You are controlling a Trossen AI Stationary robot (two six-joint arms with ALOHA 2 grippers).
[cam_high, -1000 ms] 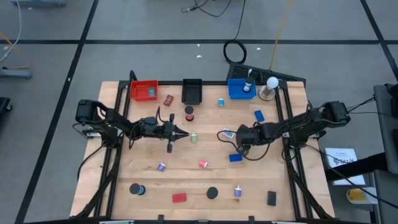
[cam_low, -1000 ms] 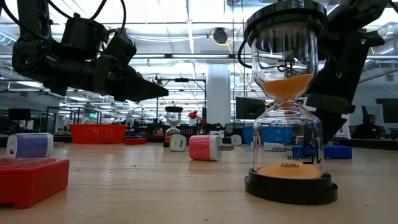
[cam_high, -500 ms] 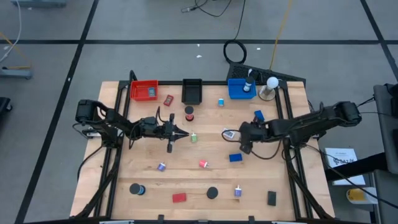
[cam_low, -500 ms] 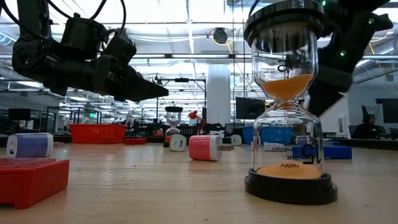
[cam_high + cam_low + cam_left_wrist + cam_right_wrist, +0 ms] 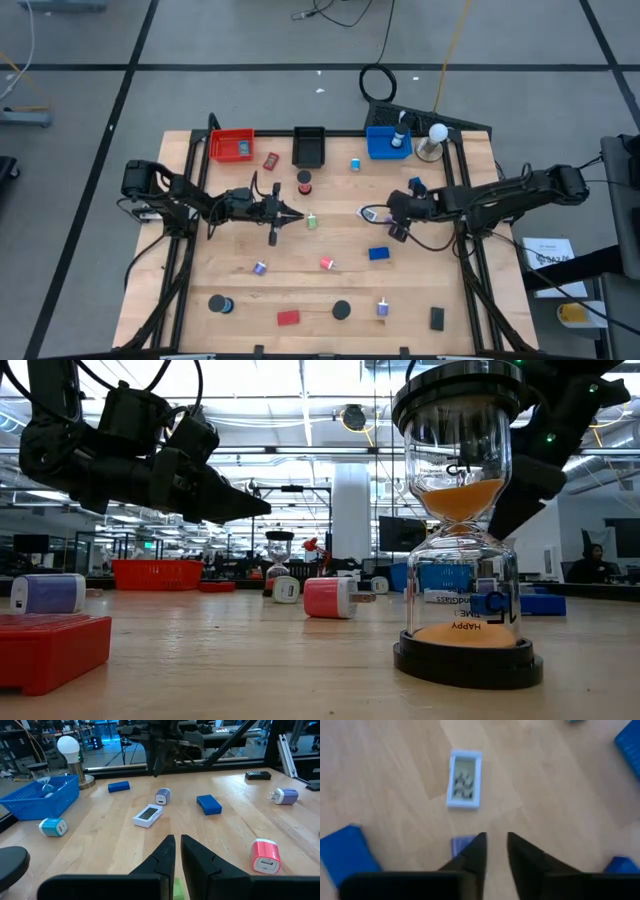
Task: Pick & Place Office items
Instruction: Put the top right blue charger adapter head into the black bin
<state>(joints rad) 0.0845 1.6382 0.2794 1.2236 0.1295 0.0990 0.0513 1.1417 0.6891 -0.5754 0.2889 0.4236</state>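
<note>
Three trays line the worktop's [image 5: 300, 290] twelve-o'clock edge: red [image 5: 231, 145], black [image 5: 309, 146] and blue [image 5: 387, 143], with a white ball lamp [image 5: 436, 133] at the blue one's three o'clock. Loose office items are scattered over the wood: roughly two red blocks [image 5: 288, 318], two blue blocks [image 5: 378, 254], two black discs [image 5: 341, 311], one small black block [image 5: 437, 318], one red-and-black hourglass [image 5: 304, 183], and several small plug-like pieces; the tiniest are hard to count. One white-framed rectangular piece [image 5: 464, 786] lies at the centre, just at nine o'clock of the right hand [image 5: 394, 213]. That hand's fingers stand nearly together, holding nothing. The left hand [image 5: 295, 214], at the centre's nine o'clock, is closed and empty. Since a second ago the right arm has lifted and its fingers have narrowed; the left arm has stayed put.
</note>
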